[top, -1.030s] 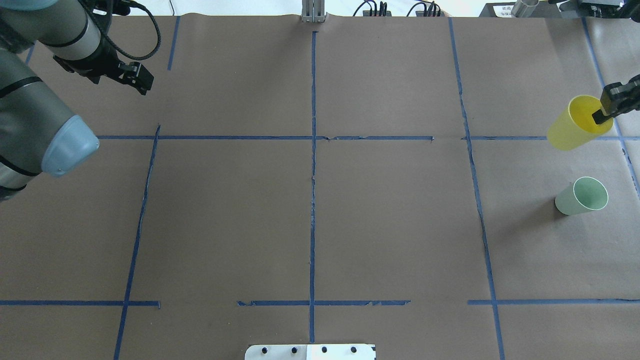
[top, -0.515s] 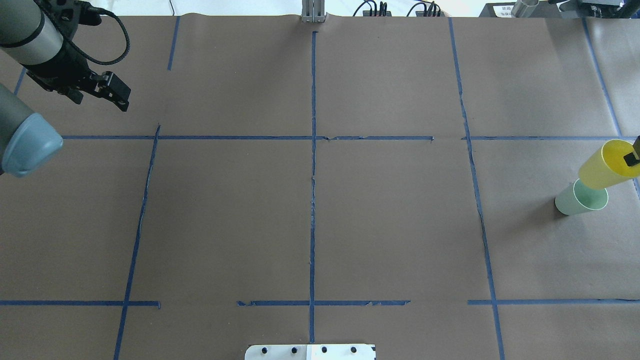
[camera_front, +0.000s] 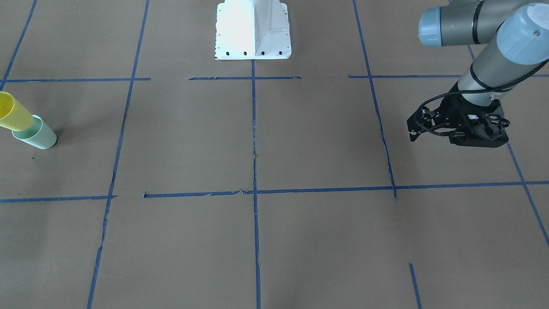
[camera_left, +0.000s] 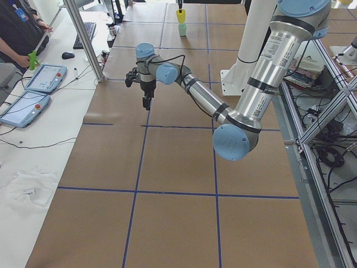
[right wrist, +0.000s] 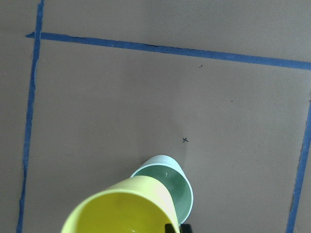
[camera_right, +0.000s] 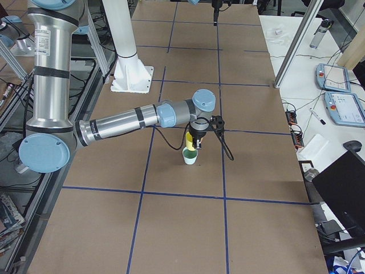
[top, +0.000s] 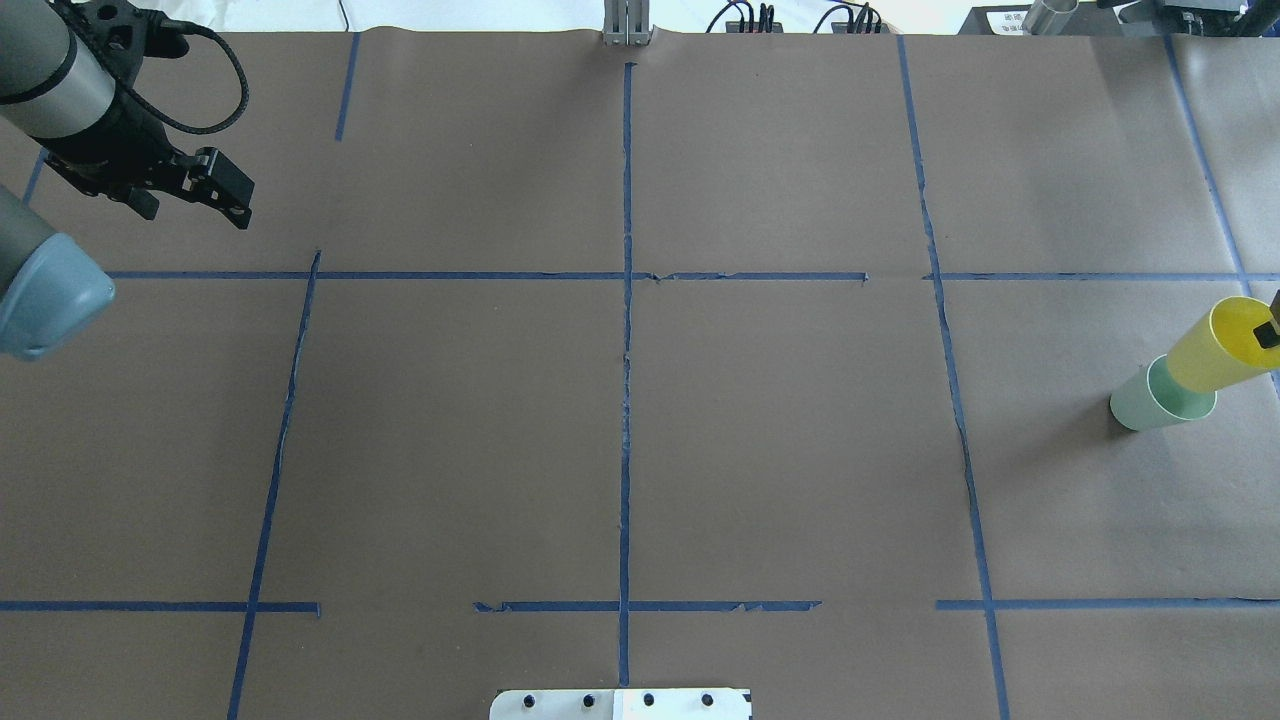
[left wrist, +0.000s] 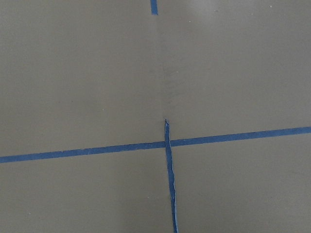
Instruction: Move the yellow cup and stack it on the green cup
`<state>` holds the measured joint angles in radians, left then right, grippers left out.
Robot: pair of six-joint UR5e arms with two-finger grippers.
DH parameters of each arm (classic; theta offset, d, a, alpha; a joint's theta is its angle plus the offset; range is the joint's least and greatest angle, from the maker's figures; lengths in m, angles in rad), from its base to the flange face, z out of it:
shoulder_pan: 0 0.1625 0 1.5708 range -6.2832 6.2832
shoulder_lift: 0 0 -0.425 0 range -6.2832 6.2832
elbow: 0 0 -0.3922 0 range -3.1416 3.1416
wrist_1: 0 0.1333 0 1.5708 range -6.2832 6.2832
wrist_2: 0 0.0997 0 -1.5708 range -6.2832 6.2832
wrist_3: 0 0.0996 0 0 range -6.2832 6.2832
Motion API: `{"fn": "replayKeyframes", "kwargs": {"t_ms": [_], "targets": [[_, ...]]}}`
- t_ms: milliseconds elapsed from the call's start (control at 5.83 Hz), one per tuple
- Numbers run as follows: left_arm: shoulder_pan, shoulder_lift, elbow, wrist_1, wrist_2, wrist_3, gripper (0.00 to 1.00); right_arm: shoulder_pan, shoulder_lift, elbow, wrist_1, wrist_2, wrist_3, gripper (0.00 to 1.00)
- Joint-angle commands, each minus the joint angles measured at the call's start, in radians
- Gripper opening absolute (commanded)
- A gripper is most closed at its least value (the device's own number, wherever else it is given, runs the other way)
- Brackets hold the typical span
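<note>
Just changed: my right arm has carried the yellow cup (top: pixel 1215 345) from a spot well apart from the green cup (top: pixel 1150 402) to directly over it. In the last half second the cup has sunk a little closer to the green rim.
Right fingers (top: pixel 1267 334): clamped on the yellow cup's rim wall, one finger inside the mouth, holding the cup off the bench (top: pixel 700 450).
Yellow cup: mouth up, with its base at the green cup's mouth. From the right-hand side view the base seems to meet the rim, but I cannot tell whether it has gone in yet.
Green cup: standing mouth up on the bench near its right edge. It is empty, as my wrist view shows.
Left fingers (top: pixel 238 205): hanging over bare bench, well apart from both cups, with nothing in them. They are wide open. That arm has drawn back and to the left.
Meaning for the task: as I judge it, the transfer is done and the stacking is not. What remains is a straight descent until the yellow cup nests, and only then should I let go.
Risk: if I am off centre, the yellow base could catch the green rim and tip that light cup over.
</note>
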<state>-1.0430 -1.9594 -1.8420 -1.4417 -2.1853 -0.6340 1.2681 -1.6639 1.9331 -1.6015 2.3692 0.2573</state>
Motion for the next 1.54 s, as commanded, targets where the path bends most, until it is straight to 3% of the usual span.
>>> {"fn": "replayKeyframes", "kwargs": {"t_ms": [0, 343, 1030, 1201, 1373], "targets": [[0.000, 0.000, 0.000, 0.000, 0.001, -0.001, 1.00, -0.009, 0.009, -0.038, 0.005, -0.017, -0.001, 0.00], [0.000, 0.000, 0.000, 0.000, -0.001, -0.001, 1.00, -0.033, 0.025, -0.086, 0.044, -0.036, 0.008, 0.00], [0.000, 0.000, 0.000, 0.000, 0.001, -0.003, 1.00, -0.041, 0.026, -0.083, 0.049, -0.030, 0.010, 0.00], [0.000, 0.000, 0.000, 0.000, -0.001, -0.003, 1.00, -0.041, 0.026, -0.083, 0.049, -0.024, 0.004, 0.07], [0.000, -0.001, 0.000, 0.000, -0.001, -0.003, 1.00, -0.039, 0.020, -0.082, 0.051, -0.025, 0.002, 0.99]]}}
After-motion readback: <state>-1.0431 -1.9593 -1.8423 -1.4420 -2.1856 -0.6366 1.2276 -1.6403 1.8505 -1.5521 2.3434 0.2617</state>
